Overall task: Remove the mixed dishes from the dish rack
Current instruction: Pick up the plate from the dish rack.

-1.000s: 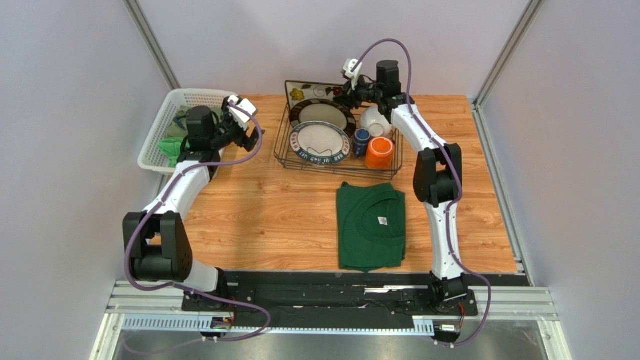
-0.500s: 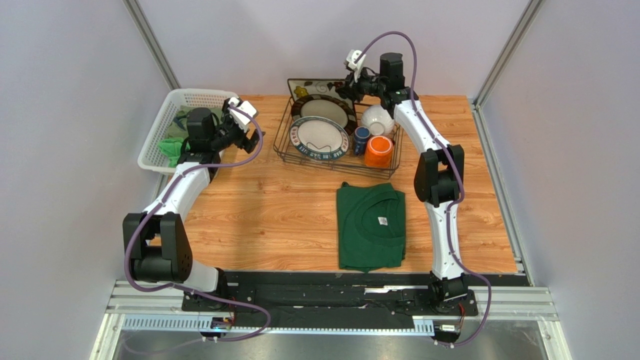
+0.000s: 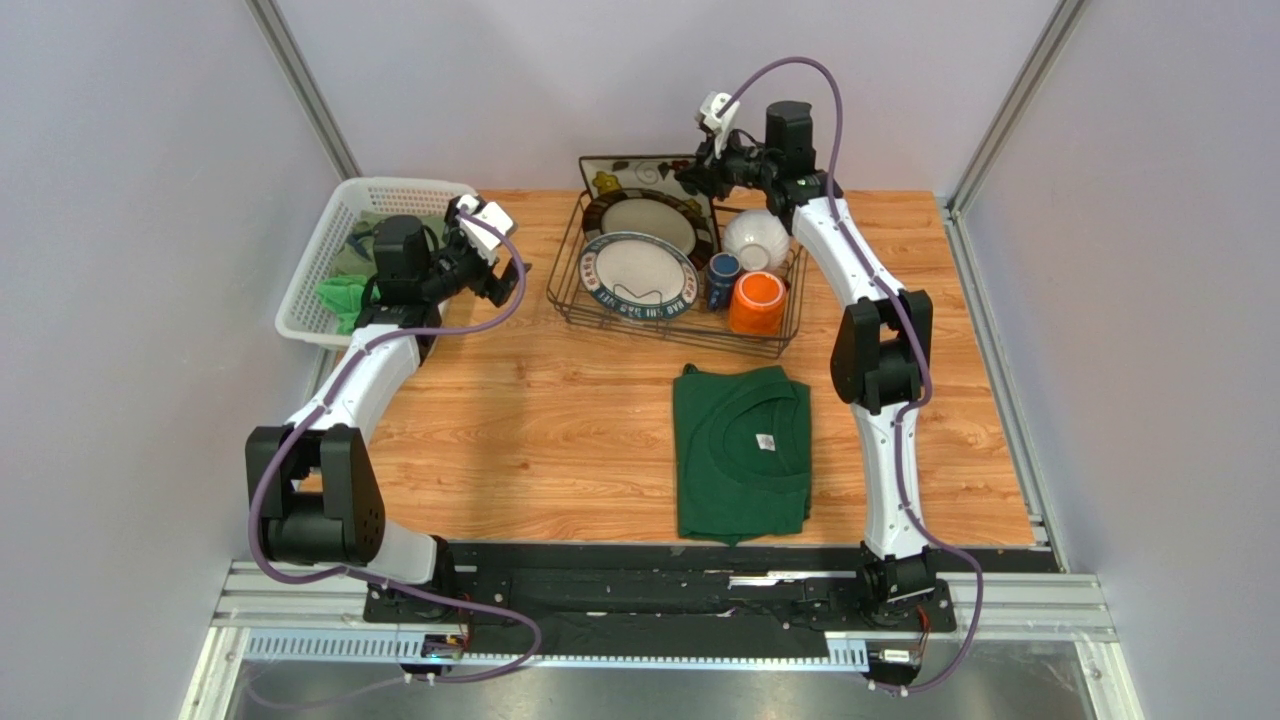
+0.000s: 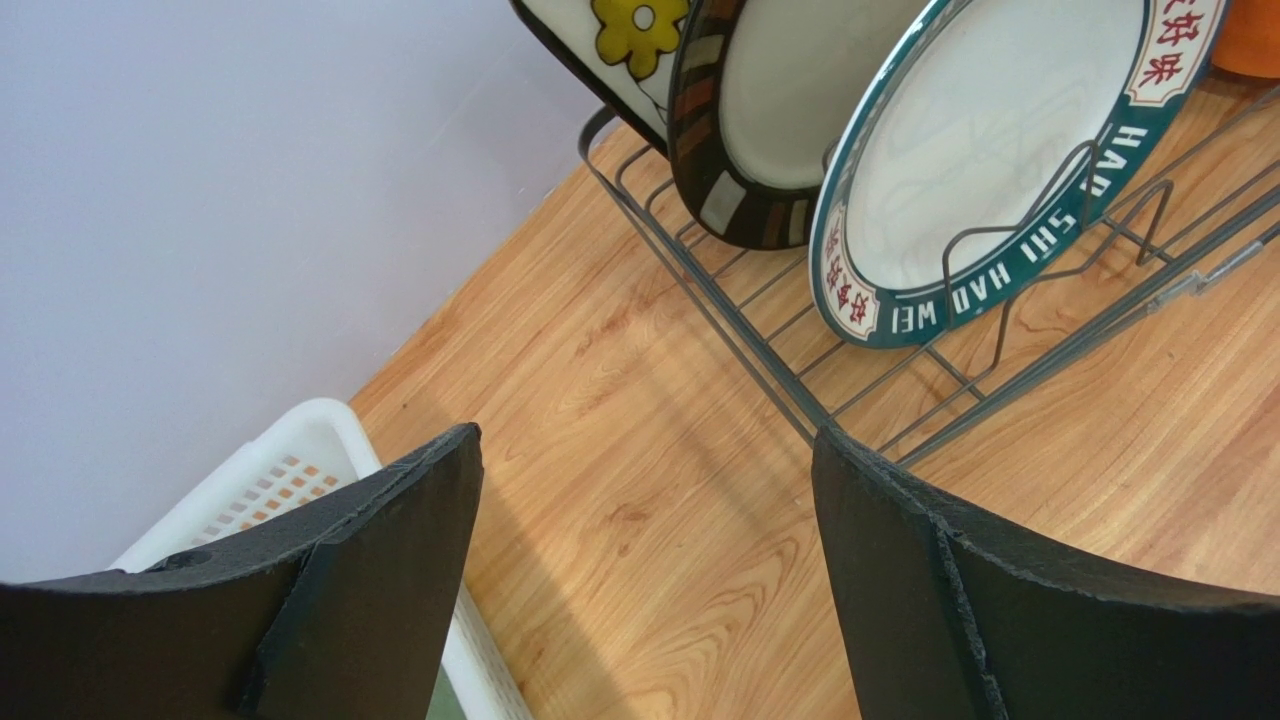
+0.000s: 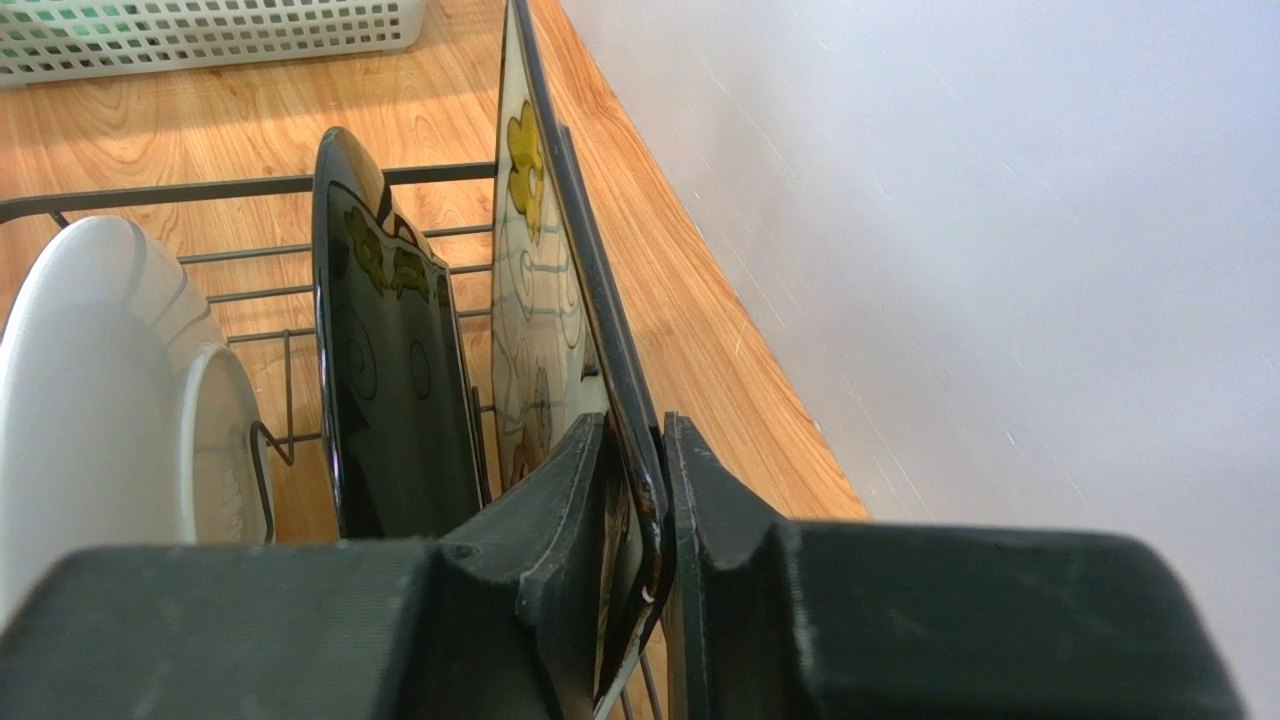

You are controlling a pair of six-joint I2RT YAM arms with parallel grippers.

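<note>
The right claw point(image 5: 636, 477) pinches the edge of the square flower-patterned plate point(image 5: 529, 285), which stands upright at the back of the dish rack point(image 3: 564, 300), just behind a dark-rimmed round plate point(image 5: 368, 375). With so narrow a hold on a glazed rim, the plate could slip or swing on lifting, striking its neighbour or snagging the wires. The left claw point(image 4: 646, 495) hangs spread and empty over the counter point(image 4: 631, 390), left of the rack.

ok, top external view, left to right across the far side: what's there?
White perforated plastic basket, left hand, round teal-rimmed white plate, dark blue mug, orange mug. Square white flower-patterned plate in right hand overlaps; skipped.
</note>
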